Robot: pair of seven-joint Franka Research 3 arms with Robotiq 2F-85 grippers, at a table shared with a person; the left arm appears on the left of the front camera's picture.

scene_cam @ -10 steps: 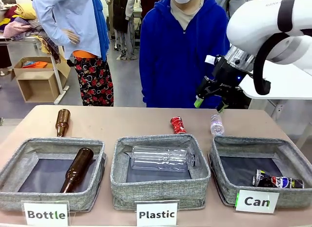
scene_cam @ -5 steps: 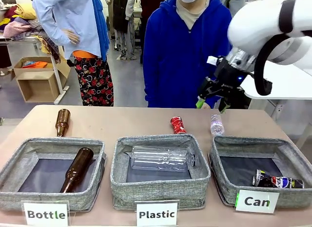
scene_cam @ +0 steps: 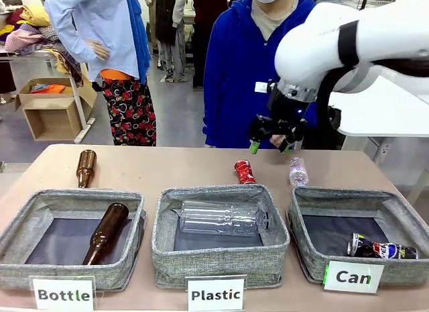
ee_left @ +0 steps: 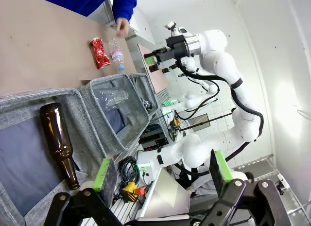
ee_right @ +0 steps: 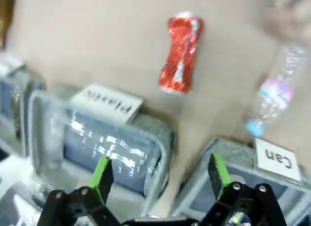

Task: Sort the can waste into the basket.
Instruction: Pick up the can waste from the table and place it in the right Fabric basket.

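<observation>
My right gripper (scene_cam: pixel 268 149) and left gripper (ee_left: pixel 161 170) stand open, empty. Can basket (scene_cam: pixel 338 195) holds black-blue can (scene_cam: pixel 382 249); crushed red can (scene_cam: pixel 244 172) lies outside.

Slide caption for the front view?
Open right gripper in the air near the red can; black-blue can already in the Can basket.

A brown bottle (scene_cam: pixel 86 167) lies on the table (scene_cam: pixel 167 168) behind the "Bottle" basket (scene_cam: pixel 67 194), which holds a second brown bottle (scene_cam: pixel 106 233). The "Plastic" basket (scene_cam: pixel 214 262) holds a clear bottle (scene_cam: pixel 221 218); a small clear bottle (scene_cam: pixel 298 171) lies on the table.
</observation>
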